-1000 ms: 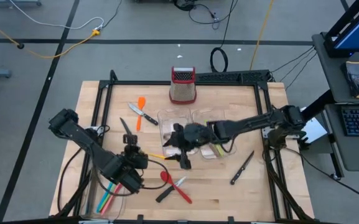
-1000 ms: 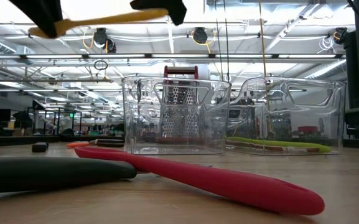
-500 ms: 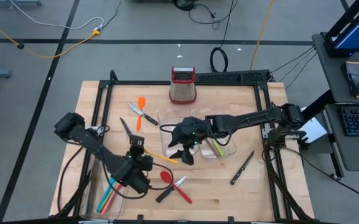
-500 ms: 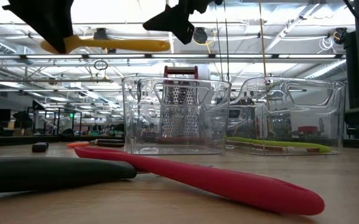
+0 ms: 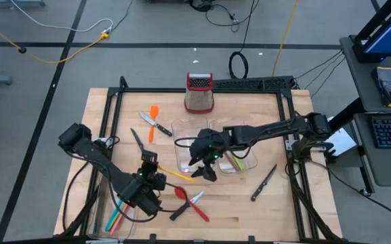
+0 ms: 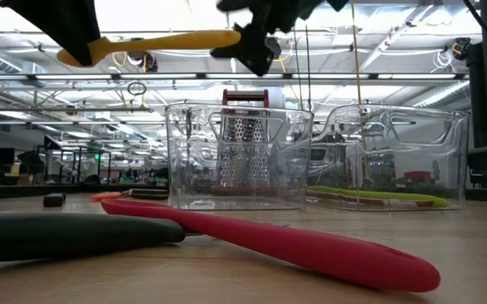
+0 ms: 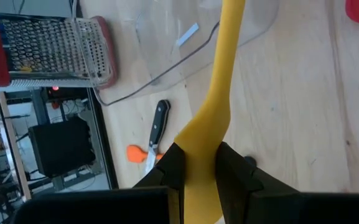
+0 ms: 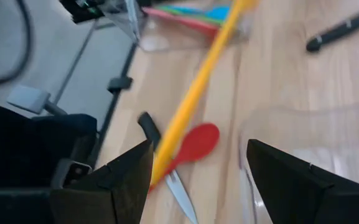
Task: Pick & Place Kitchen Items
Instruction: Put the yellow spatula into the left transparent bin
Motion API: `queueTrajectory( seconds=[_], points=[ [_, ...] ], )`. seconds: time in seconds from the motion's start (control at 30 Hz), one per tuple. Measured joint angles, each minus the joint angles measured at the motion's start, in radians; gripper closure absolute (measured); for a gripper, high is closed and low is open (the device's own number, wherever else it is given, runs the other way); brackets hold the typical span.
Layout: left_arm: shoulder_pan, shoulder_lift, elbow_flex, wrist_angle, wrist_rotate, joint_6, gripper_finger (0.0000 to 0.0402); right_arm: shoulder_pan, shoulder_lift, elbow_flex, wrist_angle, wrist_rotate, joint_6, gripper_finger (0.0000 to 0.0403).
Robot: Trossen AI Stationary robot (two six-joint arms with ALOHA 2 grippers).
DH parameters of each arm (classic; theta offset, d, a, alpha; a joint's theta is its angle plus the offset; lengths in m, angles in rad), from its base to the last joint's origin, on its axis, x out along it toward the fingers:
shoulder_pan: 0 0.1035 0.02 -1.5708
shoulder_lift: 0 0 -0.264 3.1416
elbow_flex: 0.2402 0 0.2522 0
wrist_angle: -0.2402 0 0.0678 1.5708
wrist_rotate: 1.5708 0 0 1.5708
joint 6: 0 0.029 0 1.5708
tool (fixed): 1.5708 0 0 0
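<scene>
I have the left gripper point(image 5: 148, 165) pinching the broad end of a yellow spatula point(image 5: 175, 173), raised clear above the wooden table point(image 5: 283, 210); in the left wrist view the two fingers point(image 7: 170, 171) press against either side of the yellow utensil point(image 7: 219, 93). The handle points toward the right gripper point(image 5: 202, 166), whose fingers are spread wide with the free end of the handle near them, not gripped; the right wrist view shows the handle point(image 8: 195, 93) passing ahead of its open fingers point(image 8: 123, 180). Below, I see a red spoon point(image 5: 179, 192) lying on the table beside a black-handled knife point(image 5: 196, 205). Two clear trays point(image 5: 181, 146) sit mid-table, the right one holding a green utensil point(image 6: 378, 197). A metal grater point(image 5: 199, 93) stands at the far edge, with an orange spatula point(image 5: 152, 120) to its left.
</scene>
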Motion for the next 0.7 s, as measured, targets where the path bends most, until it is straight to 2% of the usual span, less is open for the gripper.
queueTrajectory(
  seconds=[0.13, 0.5, 0.7],
  points=[
    [-0.008, 0.0, 0.0, 0.004, 0.023, -0.002, 0.0353, 0.017, 0.0, -0.038, -0.002, 0.023, 0.007, 0.0149],
    [0.012, 0.0, 0.0, 0.024, 0.039, 0.016, 0.0353, 0.127, 0.0, -0.045, 0.005, 0.317, -0.028, 0.0149],
    [0.034, 0.0, 0.0, 0.042, 0.044, 0.056, 0.0353, 0.138, 0.0, -0.045, 0.035, 0.329, -0.028, 0.0149]
  ],
)
